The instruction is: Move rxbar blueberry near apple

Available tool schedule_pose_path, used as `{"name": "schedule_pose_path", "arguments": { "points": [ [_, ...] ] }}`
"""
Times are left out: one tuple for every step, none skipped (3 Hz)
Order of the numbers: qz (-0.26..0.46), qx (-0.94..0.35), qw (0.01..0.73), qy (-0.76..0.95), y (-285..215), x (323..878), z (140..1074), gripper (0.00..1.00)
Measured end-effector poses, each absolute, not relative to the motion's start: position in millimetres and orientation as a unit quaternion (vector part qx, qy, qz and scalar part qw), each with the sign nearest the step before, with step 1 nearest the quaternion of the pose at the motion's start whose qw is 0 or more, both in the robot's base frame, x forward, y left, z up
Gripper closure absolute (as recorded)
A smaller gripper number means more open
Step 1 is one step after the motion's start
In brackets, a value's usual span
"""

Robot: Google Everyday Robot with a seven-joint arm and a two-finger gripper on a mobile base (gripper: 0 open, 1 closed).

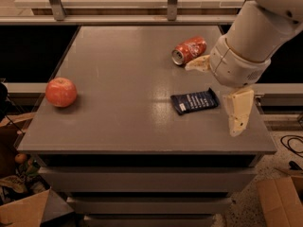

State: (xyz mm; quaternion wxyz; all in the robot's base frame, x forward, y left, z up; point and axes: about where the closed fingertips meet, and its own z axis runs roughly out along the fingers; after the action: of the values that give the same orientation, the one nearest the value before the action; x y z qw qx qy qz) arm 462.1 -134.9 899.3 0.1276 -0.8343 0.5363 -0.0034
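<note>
Rxbar blueberry (194, 101) lies flat on the table's (118, 126) right side, well apart from the apple (61, 92), so the gripper (213, 98), spread wide just beside it, should straddle its short width before closing.

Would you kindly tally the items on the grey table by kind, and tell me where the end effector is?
apple: 1
rxbar blueberry: 1
soda can: 1
Total: 3
The end effector hovers open over the right side of the table, by the right end of the rxbar blueberry.
</note>
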Motion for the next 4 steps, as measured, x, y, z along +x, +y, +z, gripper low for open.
{"name": "schedule_pose_path", "arguments": {
  "points": [
    [-0.010, -0.827, 0.115, 0.550, -140, 473, 885, 0.00],
    [-0.008, -0.822, 0.097, 0.562, -143, 489, 863, 0.00],
    [0.000, -0.817, 0.080, 0.572, -147, 505, 843, 0.00],
    [0.010, -0.811, 0.062, 0.582, -151, 519, 826, 0.00]
  ]
}}
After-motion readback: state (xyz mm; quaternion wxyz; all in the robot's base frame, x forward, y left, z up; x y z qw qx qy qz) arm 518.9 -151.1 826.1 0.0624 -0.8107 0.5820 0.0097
